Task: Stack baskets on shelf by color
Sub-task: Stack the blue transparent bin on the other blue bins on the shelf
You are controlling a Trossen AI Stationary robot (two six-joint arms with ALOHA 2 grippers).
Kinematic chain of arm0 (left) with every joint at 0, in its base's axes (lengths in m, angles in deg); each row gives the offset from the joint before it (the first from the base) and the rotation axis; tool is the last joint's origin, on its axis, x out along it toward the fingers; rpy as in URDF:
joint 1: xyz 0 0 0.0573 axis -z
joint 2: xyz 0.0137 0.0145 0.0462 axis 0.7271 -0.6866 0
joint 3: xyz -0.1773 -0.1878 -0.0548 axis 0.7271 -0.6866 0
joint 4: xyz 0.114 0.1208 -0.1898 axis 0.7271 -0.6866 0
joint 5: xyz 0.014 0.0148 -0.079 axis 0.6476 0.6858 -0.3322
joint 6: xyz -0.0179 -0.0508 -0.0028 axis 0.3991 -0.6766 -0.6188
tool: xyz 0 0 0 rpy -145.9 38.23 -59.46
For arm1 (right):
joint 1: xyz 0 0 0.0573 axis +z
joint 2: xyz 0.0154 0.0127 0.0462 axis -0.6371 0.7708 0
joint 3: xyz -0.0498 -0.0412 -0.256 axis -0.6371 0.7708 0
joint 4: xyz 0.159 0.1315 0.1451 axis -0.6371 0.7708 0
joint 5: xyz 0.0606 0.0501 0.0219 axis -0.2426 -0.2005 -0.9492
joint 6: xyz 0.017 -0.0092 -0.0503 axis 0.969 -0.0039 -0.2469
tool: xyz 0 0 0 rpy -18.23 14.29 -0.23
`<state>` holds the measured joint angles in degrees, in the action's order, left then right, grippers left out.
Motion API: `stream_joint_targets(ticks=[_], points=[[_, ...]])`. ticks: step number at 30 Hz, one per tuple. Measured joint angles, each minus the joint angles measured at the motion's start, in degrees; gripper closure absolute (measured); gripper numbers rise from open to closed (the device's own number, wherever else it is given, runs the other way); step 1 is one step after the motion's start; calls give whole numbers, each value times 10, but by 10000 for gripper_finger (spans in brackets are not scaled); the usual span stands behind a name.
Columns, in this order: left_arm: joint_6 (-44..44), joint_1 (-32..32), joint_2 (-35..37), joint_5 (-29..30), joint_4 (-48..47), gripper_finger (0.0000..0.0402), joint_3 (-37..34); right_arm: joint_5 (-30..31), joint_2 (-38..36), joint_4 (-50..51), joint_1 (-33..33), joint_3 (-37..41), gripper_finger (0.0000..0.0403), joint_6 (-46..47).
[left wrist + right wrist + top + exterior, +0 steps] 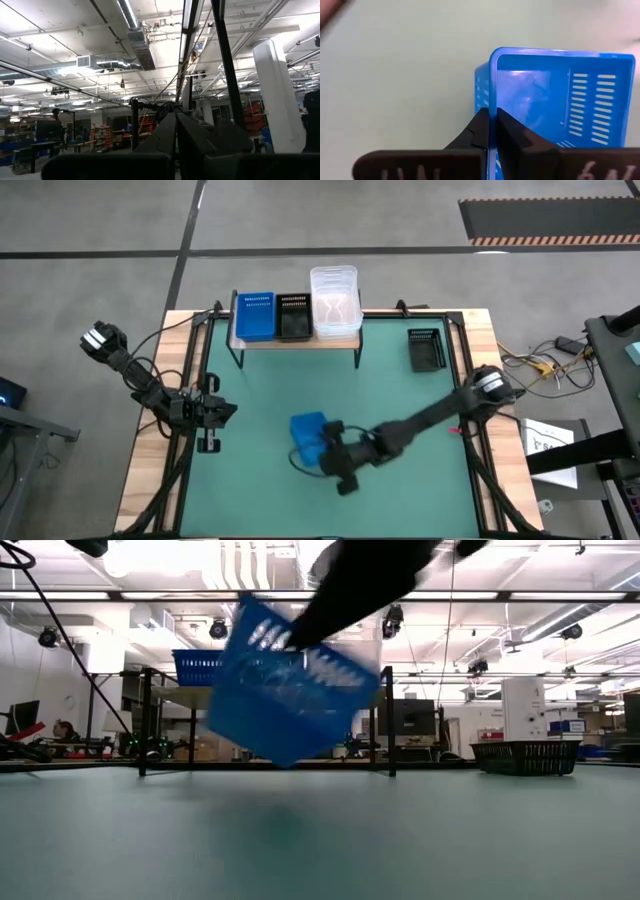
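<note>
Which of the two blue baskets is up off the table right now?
The blue basket pinched at its rim by the right gripper, tilted above the green mat. The other blue basket sits level on the shelf.

Overhead, table-level, two wrist cameras; shared by the first two: shelf point(298, 340).

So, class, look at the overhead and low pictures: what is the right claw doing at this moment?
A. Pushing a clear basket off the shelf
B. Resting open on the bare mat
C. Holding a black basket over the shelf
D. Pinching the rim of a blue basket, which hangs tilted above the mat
D: the right claw is shut on the rim of the blue basket, which the low view shows tilted and clear of the mat.
</note>
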<state>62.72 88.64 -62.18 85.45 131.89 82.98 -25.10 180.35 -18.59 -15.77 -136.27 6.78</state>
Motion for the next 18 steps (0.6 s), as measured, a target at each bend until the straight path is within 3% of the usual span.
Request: stream_joint_targets(ticks=[7, 12, 18], points=[[0, 0, 0, 0, 0, 402, 0, -19, 54, -120, -88, -1, 377, -69], [-1, 0, 0, 0, 0, 402, -1, -80, 66, -156, -120, -2, 319, -60], [-42, 0, -11, 11, -7, 402, 3, -92, 17, -129, -120, -2, 259, -83]])
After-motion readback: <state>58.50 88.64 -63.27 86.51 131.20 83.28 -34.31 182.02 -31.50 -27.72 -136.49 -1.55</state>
